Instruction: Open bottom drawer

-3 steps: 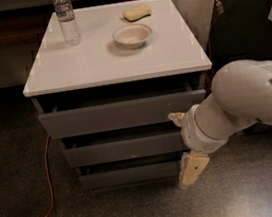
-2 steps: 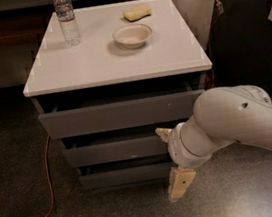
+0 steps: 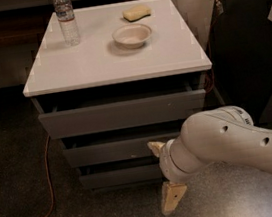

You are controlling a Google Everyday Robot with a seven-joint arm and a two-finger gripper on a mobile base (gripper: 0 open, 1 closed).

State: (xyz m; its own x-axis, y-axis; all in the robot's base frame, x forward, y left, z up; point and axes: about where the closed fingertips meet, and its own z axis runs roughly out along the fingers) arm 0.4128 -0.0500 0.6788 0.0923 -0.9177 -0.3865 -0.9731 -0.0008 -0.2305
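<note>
The bottom drawer [image 3: 118,176] is the slimmest grey front at the foot of the white-topped cabinet [image 3: 89,66], and no tray interior shows above it. My gripper [image 3: 161,177] hangs in front of the drawer's right end, close to the floor. Its two tan fingers are spread wide apart, one [image 3: 156,148] up at the middle drawer's height and one [image 3: 172,198] below the bottom drawer's front. It holds nothing. My white arm [image 3: 231,140] comes in from the right and hides the right end of the bottom drawer.
Above it are a mid-height drawer [image 3: 111,150] and the tallest top drawer [image 3: 121,113]. A water bottle [image 3: 66,17], a bowl [image 3: 132,35] and a yellow sponge [image 3: 137,12] sit on top. An orange cable [image 3: 49,193] lies on the floor at left. A dark cabinet [image 3: 254,53] stands at right.
My arm and gripper have shifted a little left and down in front of the lower drawers. The drawers have not moved.
</note>
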